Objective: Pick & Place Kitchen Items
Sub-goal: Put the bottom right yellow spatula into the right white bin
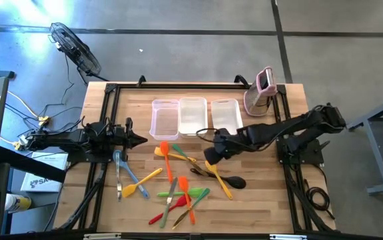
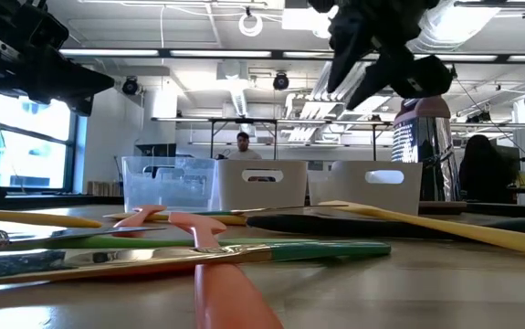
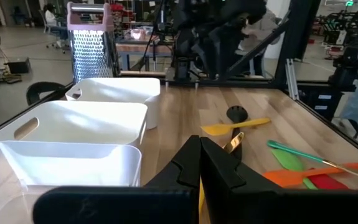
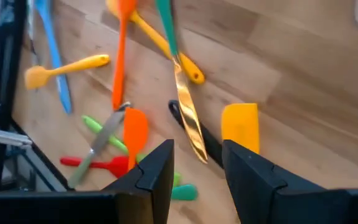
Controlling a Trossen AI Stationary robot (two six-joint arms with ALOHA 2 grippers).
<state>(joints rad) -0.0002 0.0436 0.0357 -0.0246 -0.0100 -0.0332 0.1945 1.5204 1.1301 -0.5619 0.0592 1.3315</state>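
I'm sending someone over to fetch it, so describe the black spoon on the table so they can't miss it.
Start at the three clear tubs along the table's far edge, then come towards the near edge to the scatter of coloured utensils. The black spoon lies at that scatter's right side, past the right pincer, against a yellow spatula. It is the only all-dark piece there.

Clear tubs: three, in a row, namely one transparent tub (image 1: 164, 119) and two whitish tubs (image 1: 192, 117) (image 1: 225, 115). Upright pink-and-white grater (image 1: 261, 91): one. Utensils (image 1: 172, 180) scattered on the counter (image 1: 271, 197): about a dozen; exact count unclear where they overlap.
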